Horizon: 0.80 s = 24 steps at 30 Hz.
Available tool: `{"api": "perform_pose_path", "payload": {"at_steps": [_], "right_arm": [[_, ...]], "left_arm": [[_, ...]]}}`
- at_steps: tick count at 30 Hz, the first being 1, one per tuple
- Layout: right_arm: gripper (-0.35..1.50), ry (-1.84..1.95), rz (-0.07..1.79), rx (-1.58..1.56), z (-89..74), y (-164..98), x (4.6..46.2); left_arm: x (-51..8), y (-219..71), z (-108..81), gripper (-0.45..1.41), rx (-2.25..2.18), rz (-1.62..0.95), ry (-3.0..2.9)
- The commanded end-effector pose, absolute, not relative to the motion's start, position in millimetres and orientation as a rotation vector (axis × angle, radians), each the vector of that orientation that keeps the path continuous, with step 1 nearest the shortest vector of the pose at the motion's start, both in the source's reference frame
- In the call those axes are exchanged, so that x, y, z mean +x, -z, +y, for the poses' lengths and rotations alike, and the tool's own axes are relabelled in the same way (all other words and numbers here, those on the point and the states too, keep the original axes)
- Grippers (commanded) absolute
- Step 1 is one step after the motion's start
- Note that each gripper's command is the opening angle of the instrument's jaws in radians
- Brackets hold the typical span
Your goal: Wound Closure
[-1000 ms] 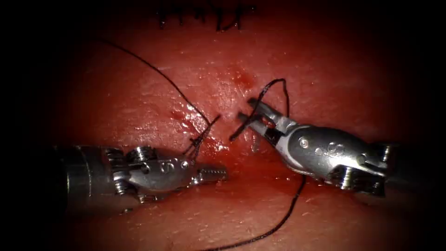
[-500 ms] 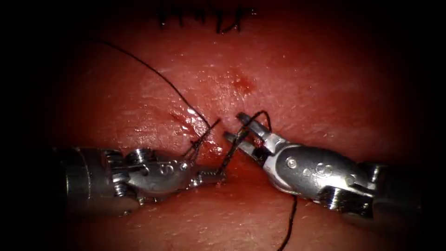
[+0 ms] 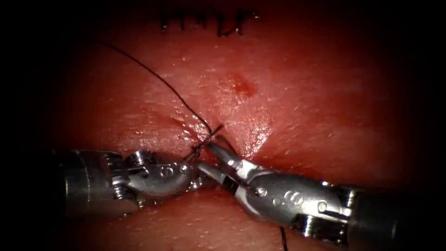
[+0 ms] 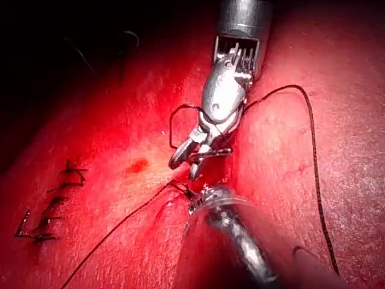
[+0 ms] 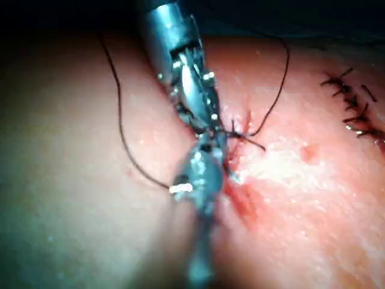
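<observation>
Bench wound closure on the tissue [image 3: 325, 102], endoscope view. The left end effector [image 3: 188, 174] enters from the left and lies low over the tissue, its tip crossed by the right tool and just below a small dark knot [image 3: 200, 145]. Whether it grips anything cannot be told. The right end effector [image 3: 204, 155] enters from the lower right with its two jaws spread. The upper jaw's tip lies at the knot and the lower jaw's tip lies against the left tool's tip. Nothing is seen pinched between the right jaws. The thread [image 3: 158, 76] runs as one slack dark line from the far upper left down to the knot, and a short cut-like end projects up and to the right of it. A further length of thread emerges below the right tool's wrist and leaves the lower edge. In the left wrist view a loop of thread hangs about the right tool just behind its spread jaws, and a long strand arcs away across the tissue. A row of finished stitches [image 3: 204, 19] lies at the far top edge. A spot of red fluid [image 3: 244, 86] sits above and right of the knot, and wet glistening tissue lies just right of it.
</observation>
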<state>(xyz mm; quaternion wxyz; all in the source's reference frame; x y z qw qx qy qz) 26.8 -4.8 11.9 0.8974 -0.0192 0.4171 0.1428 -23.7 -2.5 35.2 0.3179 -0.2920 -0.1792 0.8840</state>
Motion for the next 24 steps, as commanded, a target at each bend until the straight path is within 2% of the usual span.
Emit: {"api": "perform_pose_path", "payload": {"at_steps": [1,7,16,17,18,19,21,24], "right_arm": [[-0.35,-0.305,0.855,-0.042,-5.4,-12.0,26.7],[-0.35,-0.313,0.811,-0.057,-4.6,-12.4,24.3],[-0.35,-0.38,0.9,-0.129,-2.4,-12.5,25.8],[0.1,-0.39,0.914,-0.148,-2.1,-12.6,25.9],[0.78,-0.396,0.929,-0.17,-1.8,-12.8,26.0],[1.14,-0.412,0.948,-0.176,-1.6,-13.0,26.1],[1.43,-0.45,0.982,-0.195,-1.0,-13.3,26.3],[1.46,-0.454,1.013,-0.194,-0.7,-13.5,26.5]], "left_arm": [[-24.3,-35.7,-2.7,-0.17,-0.769,-0.473,-2.326],[-24.1,-35.5,-2.6,-0.17,-0.77,-0.478,-2.327],[-24.1,-35.3,-2.4,-0.15,-0.77,-0.48,-2.326],[-24.1,-35.3,-2.4,-0.15,-0.77,-0.48,-2.326],[-24.1,-35.3,-2.4,-0.15,-0.771,-0.481,-2.326],[-24.1,-35.3,-2.5,-0.15,-0.771,-0.481,-2.327],[-24.0,-35.3,-2.4,-0.17,-0.771,-0.481,-2.327],[-24.0,-35.3,-2.4,-0.17,-0.771,-0.481,-2.327]]}}
